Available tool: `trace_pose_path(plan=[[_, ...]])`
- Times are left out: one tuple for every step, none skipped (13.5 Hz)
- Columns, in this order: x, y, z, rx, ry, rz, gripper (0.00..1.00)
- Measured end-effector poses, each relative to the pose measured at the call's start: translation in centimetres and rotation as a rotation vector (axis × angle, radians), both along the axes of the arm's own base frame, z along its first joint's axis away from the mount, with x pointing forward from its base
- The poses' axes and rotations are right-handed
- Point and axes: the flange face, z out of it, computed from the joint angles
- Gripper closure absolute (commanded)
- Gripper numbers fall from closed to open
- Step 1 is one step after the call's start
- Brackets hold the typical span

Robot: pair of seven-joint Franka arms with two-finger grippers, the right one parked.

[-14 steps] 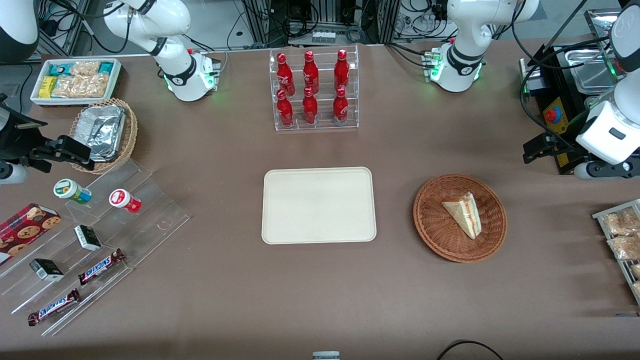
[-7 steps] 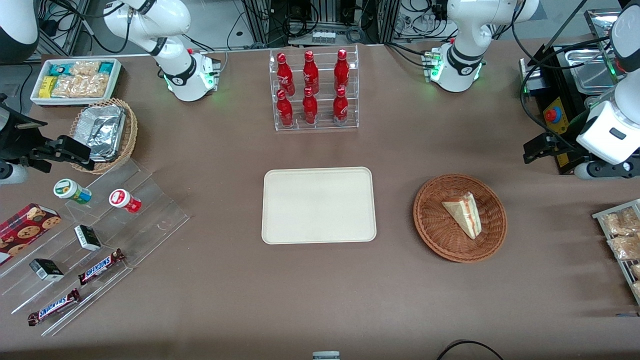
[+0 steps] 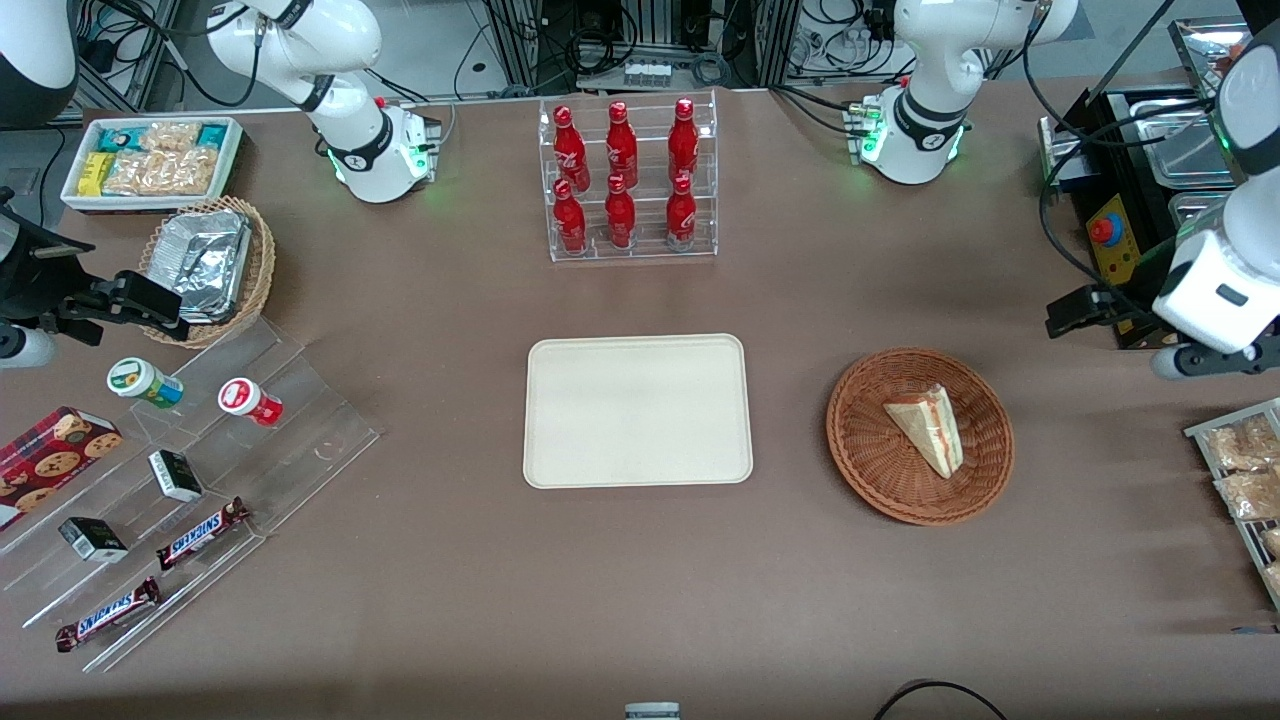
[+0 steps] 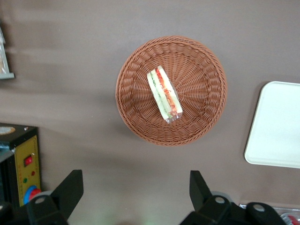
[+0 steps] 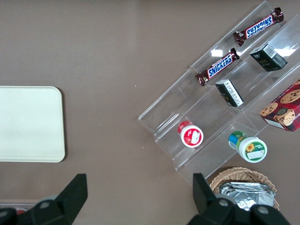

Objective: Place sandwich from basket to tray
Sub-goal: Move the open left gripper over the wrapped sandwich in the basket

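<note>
The sandwich (image 3: 930, 425) lies in the reddish-brown wicker basket (image 3: 860, 460), toward the working arm's end of the table. The cream-white tray (image 3: 637, 410) lies flat beside the basket, bare. My left gripper (image 3: 1068, 312) hangs above the table beside the basket, a little farther from the front camera than it, apart from it. In the left wrist view the gripper (image 4: 135, 187) is open wide with nothing between its fingers; the sandwich (image 4: 164, 93) shows its red, orange and green layers in the basket (image 4: 197, 70), and a corner of the tray (image 4: 279, 126) shows.
A black control box with a red button (image 3: 1110, 235) stands close by the gripper. A wire rack of snack packets (image 3: 1245, 480) is at the working arm's table edge. A clear rack of red bottles (image 3: 628, 180) stands farther from the camera than the tray.
My left gripper has stayed about where it was. Sandwich, basket and tray have not moved.
</note>
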Motion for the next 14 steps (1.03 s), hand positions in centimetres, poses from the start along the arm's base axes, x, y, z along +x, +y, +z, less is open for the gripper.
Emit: trace_pose_path(plan=[[0.3,0.0,-0.8,0.002,0.012,0.009,0.00],[0.6,0.0,-1.5,0.003,0.024,0.013,0.00],[0.8,-0.1,-2.1,0.004,0.034,0.017,0.00],[1.0,-0.1,-2.9,0.005,0.045,0.018,0.00],[1.2,-0.1,-3.7,0.006,0.054,0.020,0.00],[1.4,-0.1,-4.7,0.006,0.060,0.021,0.00],[1.6,-0.1,-5.7,0.007,0.062,0.022,0.00],[1.6,-0.1,-6.8,0.007,0.061,0.023,0.00],[1.6,-0.1,-7.8,0.007,0.060,0.024,0.00],[1.6,-0.1,-8.7,0.007,0.059,0.024,0.00],[1.5,0.0,-9.4,0.007,0.058,0.025,0.00],[1.5,0.0,-10.0,0.007,0.057,0.029,0.00],[1.4,0.0,-10.6,0.009,0.055,0.043,0.00],[1.4,0.0,-11.2,0.012,0.049,0.061,0.00]])
